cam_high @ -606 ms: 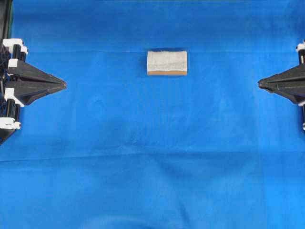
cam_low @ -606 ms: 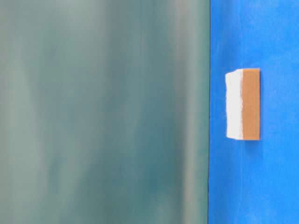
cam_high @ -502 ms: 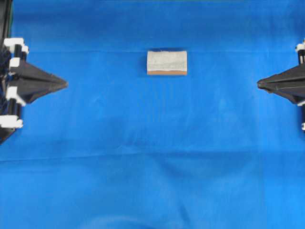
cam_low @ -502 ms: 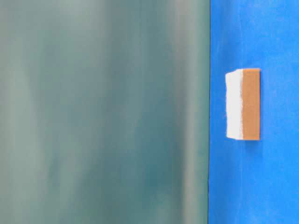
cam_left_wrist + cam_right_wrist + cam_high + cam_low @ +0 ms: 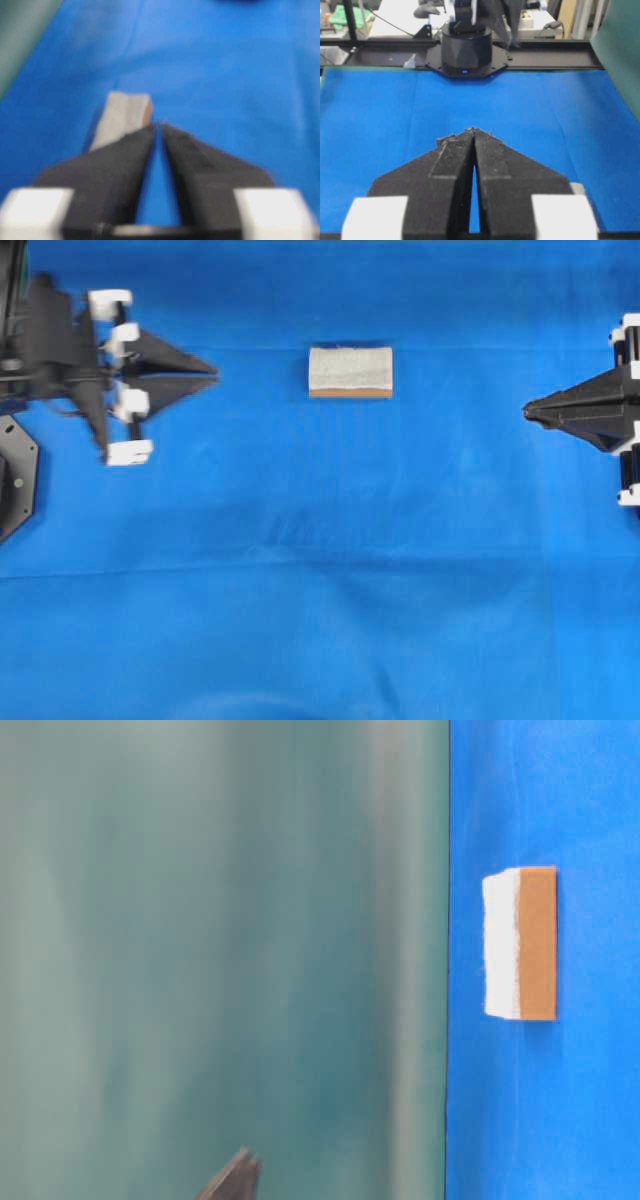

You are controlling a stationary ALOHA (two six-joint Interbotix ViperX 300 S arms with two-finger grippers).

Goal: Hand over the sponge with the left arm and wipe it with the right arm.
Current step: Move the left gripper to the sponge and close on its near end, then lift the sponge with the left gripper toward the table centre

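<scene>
The sponge (image 5: pixel 350 371) lies flat on the blue cloth at the middle back, grey-white face up and tan edge toward the front. It also shows in the table-level view (image 5: pixel 520 943) and the left wrist view (image 5: pixel 122 117). My left gripper (image 5: pixel 215 374) is to the sponge's left, pointing at it with a gap of about a sponge's width. Its jaws are parted by a narrow slit and empty (image 5: pixel 158 125). My right gripper (image 5: pixel 525 412) is shut and empty at the right edge (image 5: pixel 473 131). The sponge shows in part at the lower right of the right wrist view.
The blue cloth (image 5: pixel 320 570) covers the whole table. The left arm's black base (image 5: pixel 467 50) stands at the far end of the cloth in the right wrist view. A green-grey backdrop (image 5: pixel 220 950) fills most of the table-level view.
My left arm has swung out from the left edge toward the sponge and up in the view, and its jaws have parted a little. My right gripper has crept slightly inward. The sponge has not moved.
</scene>
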